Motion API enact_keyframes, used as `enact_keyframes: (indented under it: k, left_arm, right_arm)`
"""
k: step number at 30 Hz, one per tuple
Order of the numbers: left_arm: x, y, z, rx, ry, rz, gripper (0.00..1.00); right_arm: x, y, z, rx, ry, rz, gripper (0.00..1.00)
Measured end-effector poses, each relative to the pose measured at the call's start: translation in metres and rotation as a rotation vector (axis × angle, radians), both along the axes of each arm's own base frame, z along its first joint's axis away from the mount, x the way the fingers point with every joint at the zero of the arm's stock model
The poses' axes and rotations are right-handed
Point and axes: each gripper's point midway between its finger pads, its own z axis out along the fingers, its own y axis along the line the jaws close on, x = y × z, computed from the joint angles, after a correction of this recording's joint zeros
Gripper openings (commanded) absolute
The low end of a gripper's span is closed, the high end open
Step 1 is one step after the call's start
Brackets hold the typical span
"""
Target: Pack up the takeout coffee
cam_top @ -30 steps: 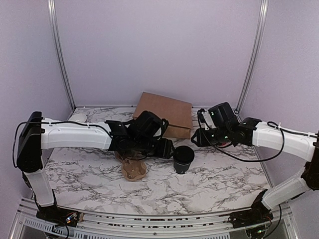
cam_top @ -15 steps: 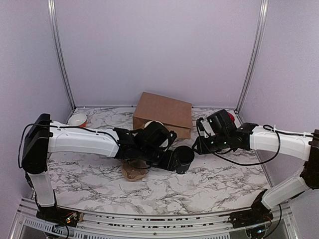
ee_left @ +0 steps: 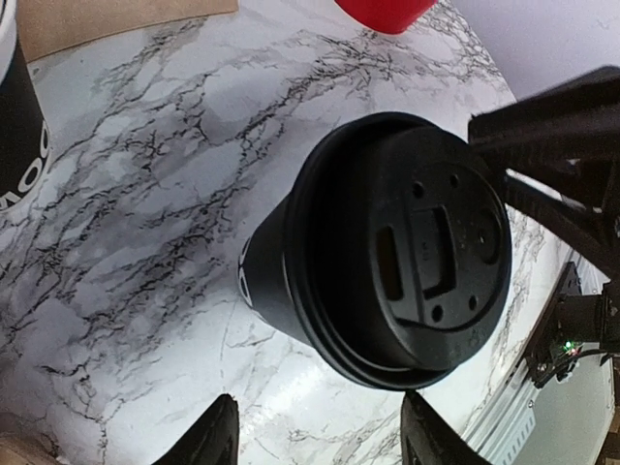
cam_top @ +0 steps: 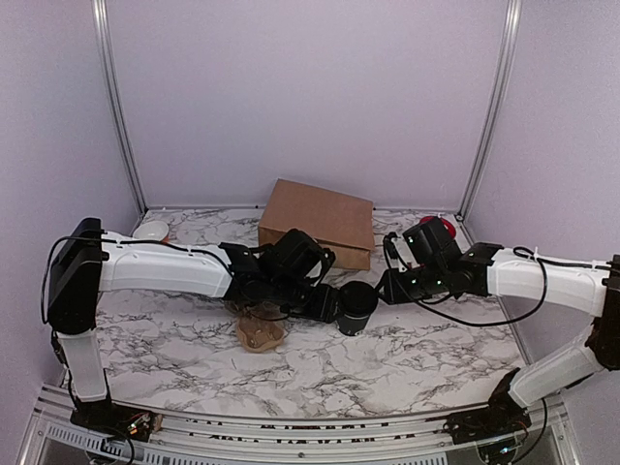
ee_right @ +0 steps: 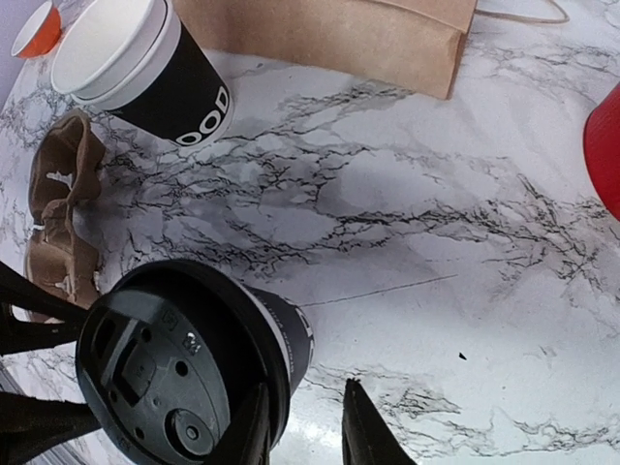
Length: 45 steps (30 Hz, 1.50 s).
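The marble tabletop [cam_top: 407, 358] carries everything, and the 2 arms now meet over its middle. The left arm [cam_top: 165, 266] stretches across from its side and the right arm [cam_top: 542, 271] reaches in from the other. 1 second ago both hands hung a little higher; they have since come down over the same spot. The brown paper bag [cam_top: 320, 218] lies on its side at the back, apart from that spot. The cardboard carrier [cam_top: 260, 332] sits nearer the front, to the left of it. A red cylinder [cam_top: 439, 226] stands at the back right, and a lidless cup [ee_right: 145, 73] stands in front of the bag.

The takeout coffee [cam_top: 356, 308] stands upright on the tabletop between the 2 hands, where it stood 1 second ago, its black lid [ee_left: 426, 247] seated. The left hand [ee_left: 320, 436] is wide, its fingertips just short of the cup's left side, with the cup not yet between them. The right hand [ee_right: 305, 426] is narrow, with a slit of tabletop showing between its fingers. Its nearer finger overlaps the lid's rim in the wrist view, and I cannot tell whether it touches.

My reading is that the approach is done but no grasp has been made, so packing has not begun. The wide left hand looks the likelier one to take the cup. With 2 hands this close, a bump that tips the coffee is the risk
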Motion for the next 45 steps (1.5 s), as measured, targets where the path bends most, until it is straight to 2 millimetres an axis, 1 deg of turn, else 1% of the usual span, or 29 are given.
enact_keyframes:
  k: [8, 17, 19, 22, 26, 31, 34, 37, 40, 45]
  left_arm:
    - [0.026, 0.011, 0.004, -0.008, -0.006, 0.053, 0.58]
    - [0.040, 0.008, 0.007, -0.015, -0.019, 0.063, 0.58]
    - [0.040, 0.008, 0.007, -0.015, -0.021, 0.062, 0.58]
    - [0.042, 0.008, 0.008, -0.017, -0.023, 0.064, 0.58]
    - [0.043, 0.008, 0.008, -0.017, -0.022, 0.066, 0.57]
    - [0.042, 0.008, 0.008, -0.017, -0.022, 0.065, 0.57]
    - [0.042, 0.008, 0.008, -0.019, -0.019, 0.063, 0.57]
    - [0.041, 0.008, 0.008, -0.019, -0.017, 0.061, 0.57]
    - [0.041, 0.008, 0.008, -0.020, -0.017, 0.061, 0.57]
    - [0.041, 0.007, 0.008, -0.020, -0.017, 0.060, 0.57]
  right_arm:
    - [-0.016, 0.011, 0.006, 0.015, 0.007, 0.032, 0.25]
    - [-0.028, 0.022, 0.006, 0.029, 0.022, 0.050, 0.25]
    - [-0.030, 0.022, 0.007, 0.028, 0.024, 0.049, 0.26]
    - [-0.030, 0.018, 0.013, 0.029, 0.007, 0.036, 0.28]
    - [-0.025, 0.013, 0.019, 0.013, -0.023, 0.020, 0.35]
    - [-0.005, 0.009, 0.024, -0.006, -0.051, -0.001, 0.41]
    - [0.009, 0.006, 0.020, -0.019, -0.057, -0.016, 0.42]
    - [0.017, 0.009, 0.012, -0.033, -0.048, -0.008, 0.41]
    - [0.020, 0.015, 0.010, -0.026, -0.052, 0.005, 0.41]
    - [0.021, 0.016, 0.011, -0.023, -0.056, 0.015, 0.41]
